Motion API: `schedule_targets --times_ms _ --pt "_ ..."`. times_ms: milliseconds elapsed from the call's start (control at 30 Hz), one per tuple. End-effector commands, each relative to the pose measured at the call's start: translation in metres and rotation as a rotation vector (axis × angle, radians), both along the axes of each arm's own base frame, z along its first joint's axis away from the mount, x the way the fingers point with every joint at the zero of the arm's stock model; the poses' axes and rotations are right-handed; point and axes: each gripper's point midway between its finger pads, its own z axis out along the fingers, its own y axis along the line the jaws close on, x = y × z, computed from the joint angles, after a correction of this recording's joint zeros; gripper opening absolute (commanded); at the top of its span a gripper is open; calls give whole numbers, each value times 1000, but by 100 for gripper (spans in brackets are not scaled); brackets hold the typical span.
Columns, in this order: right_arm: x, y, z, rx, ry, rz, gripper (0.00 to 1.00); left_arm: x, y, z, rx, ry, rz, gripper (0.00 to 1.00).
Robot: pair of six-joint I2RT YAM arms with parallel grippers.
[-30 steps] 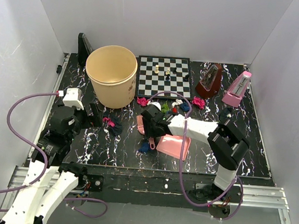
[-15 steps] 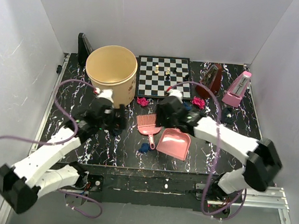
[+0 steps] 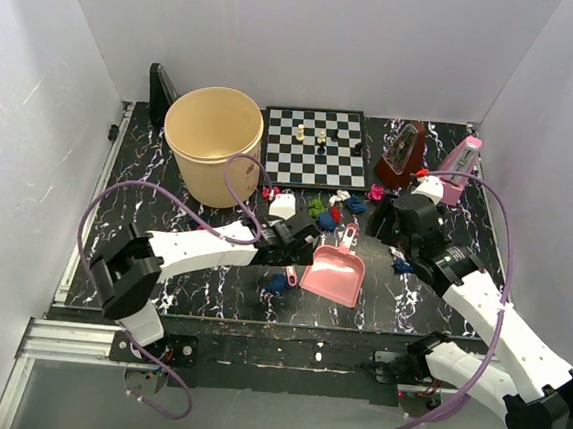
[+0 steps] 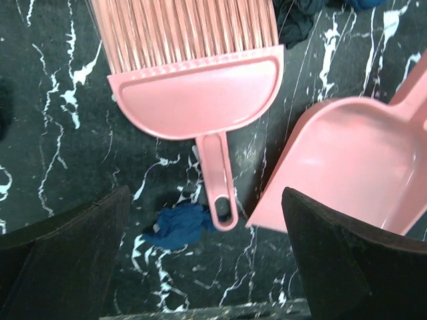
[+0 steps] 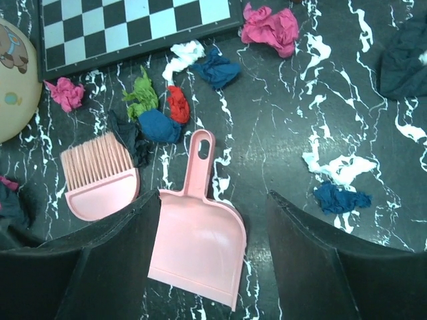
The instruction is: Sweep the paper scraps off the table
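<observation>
Left tool (image 4: 207,263) at full spread and empty, hanging over the pink brush (image 4: 193,93), brush handle pointing into the gap between the two fingers. Right tool (image 5: 212,267) also wide apart, gripping nothing, with the pink dustpan (image 5: 197,250) framed between its fingers in the right wrist view. Nearest the front edge of the surface (image 3: 210,283): one dark blue wad (image 4: 179,228) just beside the handle tip of the brush and, off to the right, a white scrap (image 5: 337,167) touching a second blue wad (image 5: 341,198). Next, brush and dustpan lying flat side by side, bristles and pan handle both aimed at the far side. Beyond these, the main cluster of paper scraps (image 5: 160,113), green, red, blue, black and white, packed together just past the bristles, with magenta wads (image 5: 270,28) at either end along the near rim of the chessboard (image 5: 133,30). Farthest back, a cream tub (image 3: 212,146) at the left and two metronomes (image 3: 404,155) at the right. Scraps judged nearly weightless, soft and springy: apt to skid, roll or hop ahead of bristles rather than resist, and poorly suited to pinching one at a time. Brush and pan judged rigid, smooth plastic, light enough to slide when nudged; best taken across the narrow handle of each, close to the head for control, squarely so as not to twist out. Chess pieces (image 3: 321,137) on the board probably easy to topple with a wide stroke.
</observation>
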Motion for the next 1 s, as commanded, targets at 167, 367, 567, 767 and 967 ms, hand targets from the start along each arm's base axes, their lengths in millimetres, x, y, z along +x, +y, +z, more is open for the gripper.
schedule_targets --times_ms 167,367,567,767,967 --pt "-12 -13 -6 -12 -14 4 71 30 -24 6 -38 -75 140 93" --pt "-16 -25 2 -4 -57 -29 69 29 -20 -14 -32 -55 216 77" --pt "-22 -33 7 12 -90 -51 68 23 -21 -35 -28 -6 261 73" --pt "-26 -33 -1 18 -73 -40 67 23 -23 -49 -10 11 278 62" --pt "-30 -32 -2 22 -69 -25 67 27 -18 -46 9 -15 300 61"
